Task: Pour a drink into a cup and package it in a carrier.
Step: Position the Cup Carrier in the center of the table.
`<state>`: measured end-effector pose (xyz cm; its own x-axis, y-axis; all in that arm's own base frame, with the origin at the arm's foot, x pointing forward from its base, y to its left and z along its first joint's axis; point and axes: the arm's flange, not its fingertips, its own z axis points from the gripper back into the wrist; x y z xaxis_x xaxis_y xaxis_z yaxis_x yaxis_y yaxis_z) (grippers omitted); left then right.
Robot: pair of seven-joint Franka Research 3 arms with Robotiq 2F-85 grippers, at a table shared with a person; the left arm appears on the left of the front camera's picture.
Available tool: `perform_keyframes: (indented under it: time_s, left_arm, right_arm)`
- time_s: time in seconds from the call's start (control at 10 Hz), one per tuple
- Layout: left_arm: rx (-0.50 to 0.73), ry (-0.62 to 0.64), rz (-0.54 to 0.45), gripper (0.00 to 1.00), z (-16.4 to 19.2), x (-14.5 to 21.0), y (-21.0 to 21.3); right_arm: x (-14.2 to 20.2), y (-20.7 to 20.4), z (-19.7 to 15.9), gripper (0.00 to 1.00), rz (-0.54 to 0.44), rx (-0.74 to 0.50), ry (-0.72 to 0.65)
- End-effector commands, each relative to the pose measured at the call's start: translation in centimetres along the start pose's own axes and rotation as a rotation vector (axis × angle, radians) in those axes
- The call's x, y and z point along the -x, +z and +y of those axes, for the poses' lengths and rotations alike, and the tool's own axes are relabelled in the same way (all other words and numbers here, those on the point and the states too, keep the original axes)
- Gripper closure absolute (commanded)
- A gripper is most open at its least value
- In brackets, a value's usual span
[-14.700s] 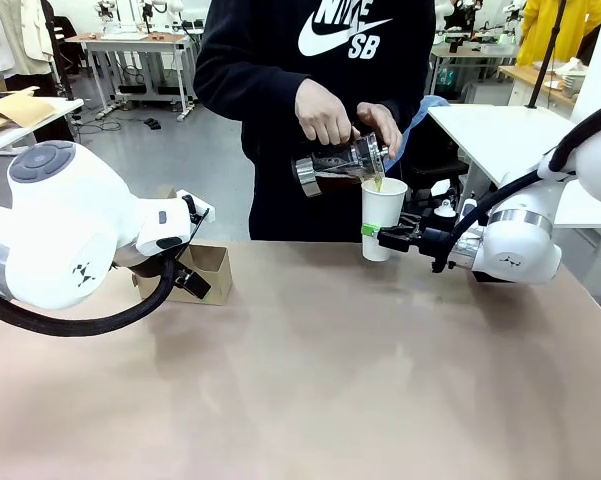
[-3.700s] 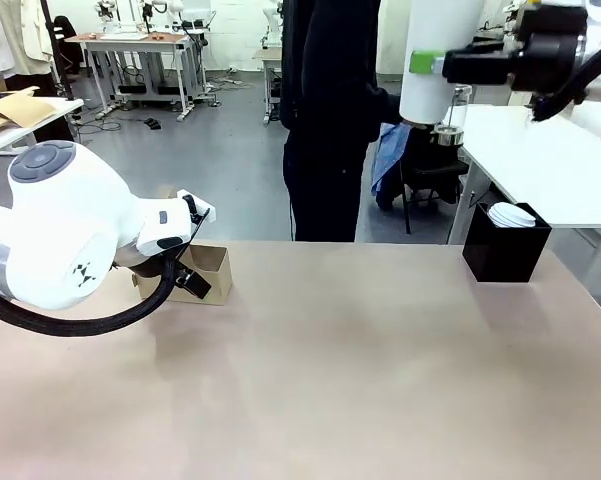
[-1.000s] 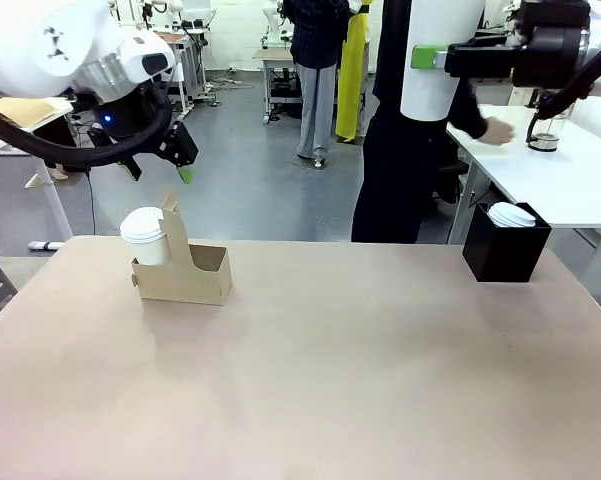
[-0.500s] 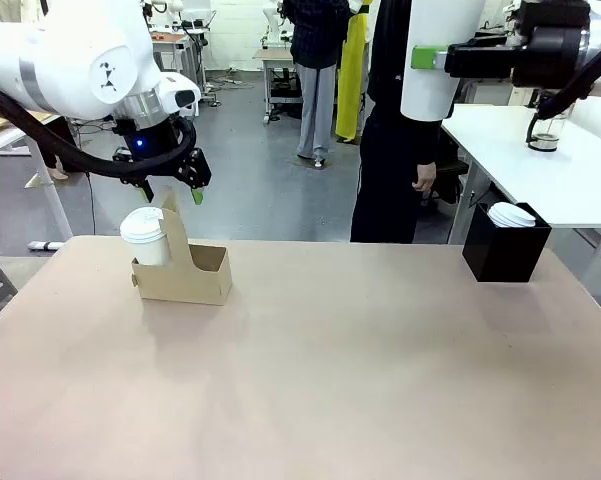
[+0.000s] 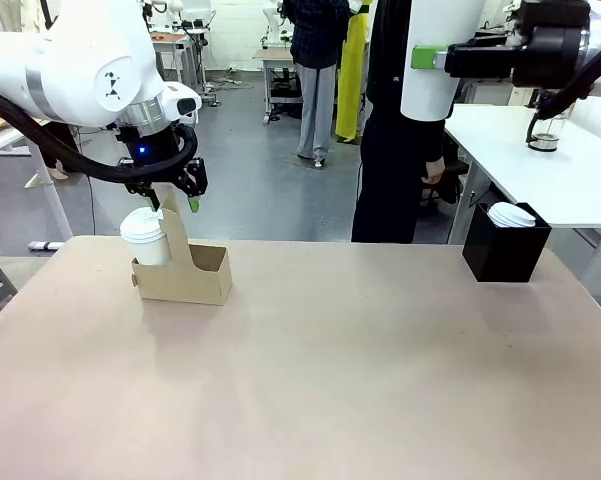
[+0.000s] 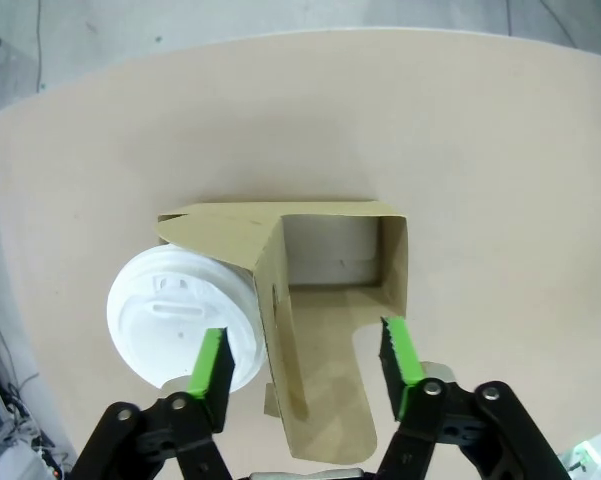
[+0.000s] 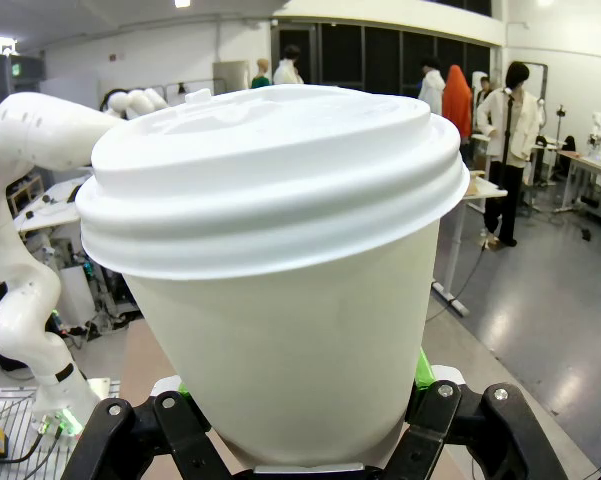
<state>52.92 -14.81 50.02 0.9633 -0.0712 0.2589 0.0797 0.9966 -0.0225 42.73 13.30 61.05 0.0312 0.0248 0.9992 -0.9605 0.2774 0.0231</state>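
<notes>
The brown cardboard carrier point(image 5: 194, 282) stands at the table's far left, with a short lidded white cup point(image 5: 143, 236) in its left slot. My left gripper point(image 5: 175, 203) hangs open just above it. From above, its green pads point(image 6: 212, 372) straddle the carrier's point(image 6: 325, 300) upright handle panel without touching it. Up at the right, my right gripper point(image 5: 432, 58) is shut on the tall white cup point(image 5: 435, 95) and holds it high above the table. Close up, that cup point(image 7: 280, 330) carries a domed white lid. The drink is hidden.
A black box point(image 5: 505, 255) holding white lids sits at the table's far right edge. A person point(image 5: 400, 130) stands behind the table beside a white side table point(image 5: 560, 165) with a glass jug point(image 5: 543, 135). The table's middle and front are bare.
My left gripper has risen to sit over the carrier's handle panel, with its jaws a little narrower. The right arm and the cup have moved up.
</notes>
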Motion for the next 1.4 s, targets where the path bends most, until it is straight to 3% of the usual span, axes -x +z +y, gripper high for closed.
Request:
perform_keyframes:
  time_s: [0.0, 0.1, 0.2, 0.4, 0.7, 0.9, 1.0, 1.3]
  left_arm:
    - [-0.016, 0.019, -0.020, 1.00, -0.1, 0.1, 0.6]
    - [-0.023, 0.018, -0.019, 1.00, 0.0, 0.0, 0.9]
    - [-0.025, 0.021, -0.021, 0.86, -0.1, 0.2, 0.9]
    - [-0.026, 0.024, -0.021, 1.00, -0.2, 0.4, 0.8]
    - [-0.044, 0.031, -0.007, 1.00, 0.1, 0.6, 0.2]
    - [0.005, 0.015, 0.106, 1.00, 0.7, 0.3, -0.3]
    - [-0.016, 0.013, -0.005, 1.00, 0.3, 0.1, 0.4]
    - [-0.013, 0.016, 0.010, 0.98, 0.3, 0.1, 0.6]
  right_arm:
    - [-0.1, -0.3, 0.1, 0.20, -0.014, 0.002, 0.025]
    - [-0.1, -0.3, 0.1, 0.20, -0.014, 0.002, 0.025]
    - [-0.1, -0.3, 0.1, 0.20, -0.014, 0.002, 0.025]
    - [-0.1, -0.3, 0.1, 0.20, -0.014, 0.002, 0.025]
    - [-0.1, -0.3, 0.1, 0.20, -0.014, 0.002, 0.025]
    - [-0.1, -0.3, 0.1, 0.20, -0.014, 0.002, 0.025]
    - [-0.1, -0.3, 0.1, 0.20, -0.014, 0.002, 0.025]
    - [-0.1, -0.3, 0.1, 0.20, -0.014, 0.002, 0.025]
